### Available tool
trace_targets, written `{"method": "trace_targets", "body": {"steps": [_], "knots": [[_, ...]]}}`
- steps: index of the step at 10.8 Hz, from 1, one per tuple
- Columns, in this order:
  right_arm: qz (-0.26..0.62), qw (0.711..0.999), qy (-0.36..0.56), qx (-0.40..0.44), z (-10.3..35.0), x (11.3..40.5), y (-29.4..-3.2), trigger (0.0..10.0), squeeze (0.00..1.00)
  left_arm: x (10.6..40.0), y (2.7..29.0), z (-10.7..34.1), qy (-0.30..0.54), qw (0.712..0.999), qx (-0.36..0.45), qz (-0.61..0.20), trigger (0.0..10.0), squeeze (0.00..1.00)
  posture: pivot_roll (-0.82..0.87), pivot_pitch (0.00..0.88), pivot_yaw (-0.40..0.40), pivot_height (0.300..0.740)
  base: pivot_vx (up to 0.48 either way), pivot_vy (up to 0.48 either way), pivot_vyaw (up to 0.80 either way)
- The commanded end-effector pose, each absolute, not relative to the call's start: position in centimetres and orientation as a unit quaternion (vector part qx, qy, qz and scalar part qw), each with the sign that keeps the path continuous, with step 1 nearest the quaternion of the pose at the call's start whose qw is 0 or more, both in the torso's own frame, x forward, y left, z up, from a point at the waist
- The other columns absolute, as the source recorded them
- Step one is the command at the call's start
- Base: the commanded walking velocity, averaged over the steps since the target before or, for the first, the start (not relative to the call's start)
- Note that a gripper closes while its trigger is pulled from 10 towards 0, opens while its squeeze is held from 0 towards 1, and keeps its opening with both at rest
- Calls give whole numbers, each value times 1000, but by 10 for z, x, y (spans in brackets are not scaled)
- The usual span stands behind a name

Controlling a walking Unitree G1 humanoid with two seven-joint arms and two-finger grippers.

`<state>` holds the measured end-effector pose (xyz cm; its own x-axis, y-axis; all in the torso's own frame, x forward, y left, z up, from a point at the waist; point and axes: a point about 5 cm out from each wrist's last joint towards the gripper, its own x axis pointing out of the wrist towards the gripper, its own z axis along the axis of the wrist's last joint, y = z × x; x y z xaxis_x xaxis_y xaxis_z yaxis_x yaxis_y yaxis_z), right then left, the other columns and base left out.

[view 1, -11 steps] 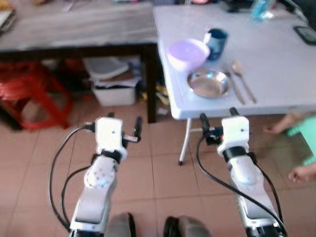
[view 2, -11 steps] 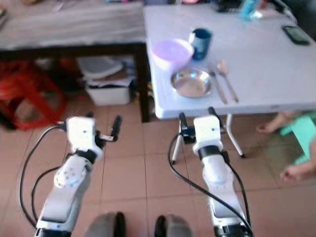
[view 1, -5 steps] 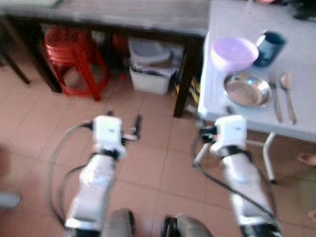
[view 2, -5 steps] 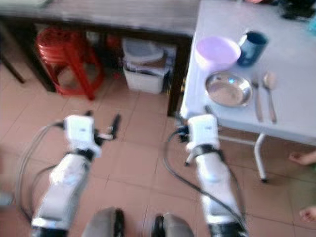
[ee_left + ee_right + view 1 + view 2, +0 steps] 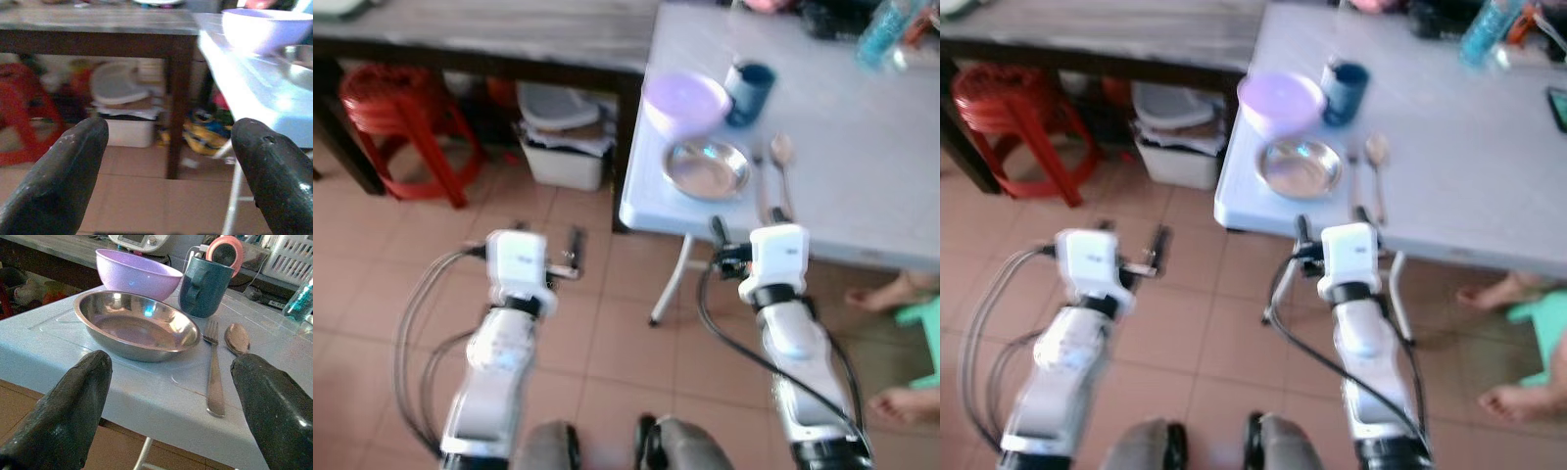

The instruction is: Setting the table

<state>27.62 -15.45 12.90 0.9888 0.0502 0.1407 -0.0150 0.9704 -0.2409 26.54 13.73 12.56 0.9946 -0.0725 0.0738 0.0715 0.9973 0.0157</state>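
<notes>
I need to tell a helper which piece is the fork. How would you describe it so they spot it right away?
On the white folding table, look at the place setting near its front edge, just right of the steel plate. The fork lies there lengthwise, beside the spoon; its tines, not a rounded bowl, point toward the dark blue mug.

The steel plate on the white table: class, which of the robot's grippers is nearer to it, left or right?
Right. The right gripper hovers open just off the table edge in front of the steel plate; the left gripper, also open, hangs over the floor further to the left.
</notes>
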Motion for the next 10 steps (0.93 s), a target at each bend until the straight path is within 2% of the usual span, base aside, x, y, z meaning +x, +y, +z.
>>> {"method": "trace_targets", "body": {"steps": [1,3,5,7,8,9,10], "knots": [[0,986,-96,-137,141,279,-157,10000,0,267,146,132,-48,999,8,-18,10000,0,-34,183,14,740,0,0,0],[-19,989,-95,-112,144,284,-166,10000,0,271,143,140,-64,997,3,-43,10000,0,-47,198,11,740,0,0,0],[-15,991,-76,-109,138,283,-167,10000,0,270,141,134,-50,998,-7,-45,10000,0,-43,189,-5,740,285,0,0],[-1,990,-73,-119,134,288,-169,10000,0,271,131,124,-34,997,-11,-73,10000,0,-21,117,-18,740,317,0,0],[-13,990,-78,-113,137,293,-172,10000,0,277,128,127,-39,996,-14,-77,10000,0,-16,110,-7,740,319,0,0],[-14,989,-91,-114,141,294,-172,10000,0,280,126,134,-52,995,-17,-80,10000,0,-12,168,12,740,322,0,0],[-21,989,-97,-107,138,291,-173,10000,0,279,126,137,-64,995,-23,-77,10000,0,-19,113,21,740,319,0,0]]}}
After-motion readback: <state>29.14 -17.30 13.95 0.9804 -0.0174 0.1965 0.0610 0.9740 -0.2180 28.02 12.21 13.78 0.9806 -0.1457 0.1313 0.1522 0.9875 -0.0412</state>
